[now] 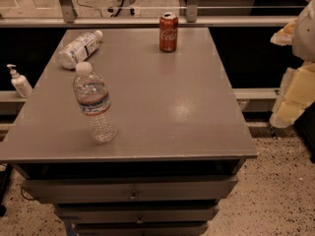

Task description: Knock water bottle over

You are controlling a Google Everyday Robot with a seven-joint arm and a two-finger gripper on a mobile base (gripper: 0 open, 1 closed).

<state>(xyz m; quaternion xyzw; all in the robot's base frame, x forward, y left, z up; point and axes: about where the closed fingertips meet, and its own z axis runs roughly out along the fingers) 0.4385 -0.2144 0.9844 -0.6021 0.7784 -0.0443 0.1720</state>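
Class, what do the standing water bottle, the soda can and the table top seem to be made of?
Water bottle: clear plastic, ribbed, see-through, white cap. Soda can: likely aluminium, glossy red print, metallic rim. Table top: grey, smooth, perhaps painted metal or laminate; it shows a soft glare. The gripper hangs at the right edge, off the table.

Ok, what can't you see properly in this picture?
- Gripper: camera view, right of the table, blurred and partly cut off by the right edge.
- Lying bottle: camera view, label text too small to read.
- Water bottle: upright, label words too small too.
- Drawers: lowest one cut off by the bottom edge.
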